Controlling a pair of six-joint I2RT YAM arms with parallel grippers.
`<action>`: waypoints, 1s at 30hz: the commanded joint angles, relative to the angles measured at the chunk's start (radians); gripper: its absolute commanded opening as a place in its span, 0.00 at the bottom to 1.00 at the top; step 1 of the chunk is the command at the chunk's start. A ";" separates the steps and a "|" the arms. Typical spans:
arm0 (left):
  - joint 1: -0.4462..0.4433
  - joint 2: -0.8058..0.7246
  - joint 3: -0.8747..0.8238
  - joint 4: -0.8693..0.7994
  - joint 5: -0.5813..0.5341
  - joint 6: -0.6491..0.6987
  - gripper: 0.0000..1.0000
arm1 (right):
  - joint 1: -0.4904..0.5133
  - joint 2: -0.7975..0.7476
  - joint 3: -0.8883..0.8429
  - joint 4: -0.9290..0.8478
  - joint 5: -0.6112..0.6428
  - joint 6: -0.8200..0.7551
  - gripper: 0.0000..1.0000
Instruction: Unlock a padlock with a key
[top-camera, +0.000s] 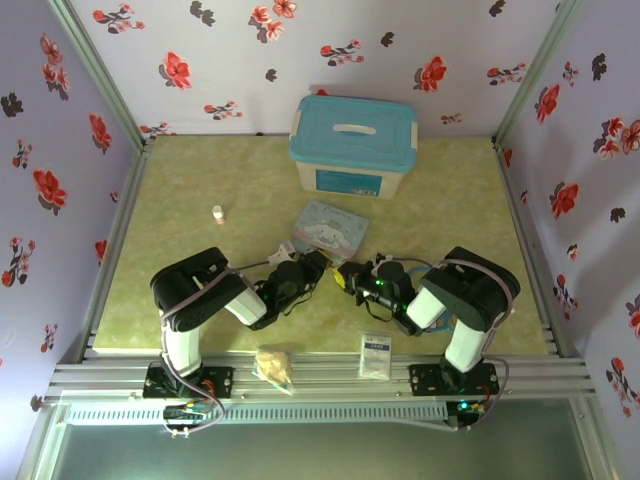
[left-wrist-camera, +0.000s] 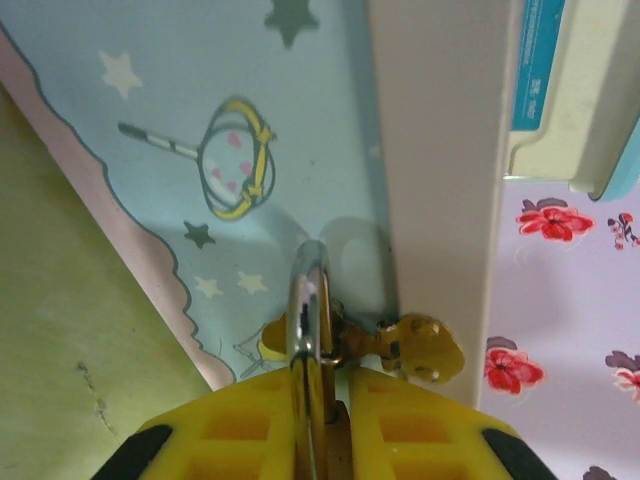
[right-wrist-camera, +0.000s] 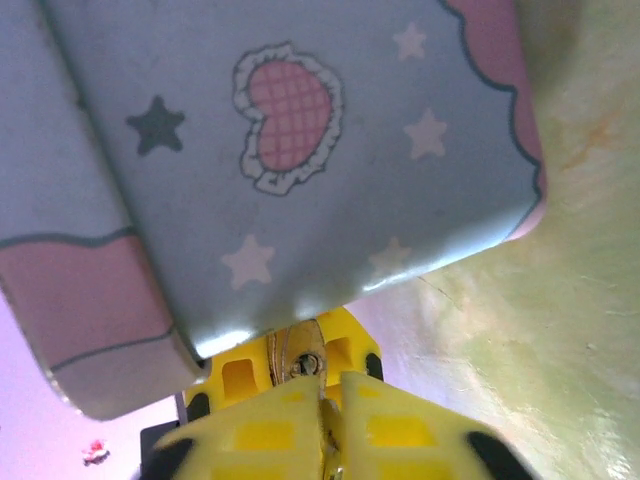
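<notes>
Top: left end effector (top-camera: 320, 268) and right end effector (top-camera: 347, 277) meet low over bench (top-camera: 150, 261), just beside tin (top-camera: 332, 228). Left wrist: left end effector clamped on padlock (left-wrist-camera: 308, 300), shackle sticking up. Right wrist: right end effector pinched on key (right-wrist-camera: 298, 360), at tin's edge.

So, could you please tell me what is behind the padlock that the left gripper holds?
Behind the padlock is the pastel tin, its starred blue side showing. The fingers of the left gripper cover the padlock's body, and the shackle hides part of the side.
</notes>
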 joint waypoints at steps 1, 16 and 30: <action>-0.057 -0.005 0.036 0.105 0.134 0.009 0.00 | 0.012 -0.018 0.039 0.090 -0.048 -0.057 0.21; -0.032 0.000 0.002 0.118 0.095 0.023 0.00 | -0.007 -0.085 -0.064 0.037 -0.028 -0.102 0.30; -0.015 -0.018 -0.013 0.129 0.091 0.025 0.00 | -0.007 -0.368 -0.082 -0.409 -0.012 -0.241 0.32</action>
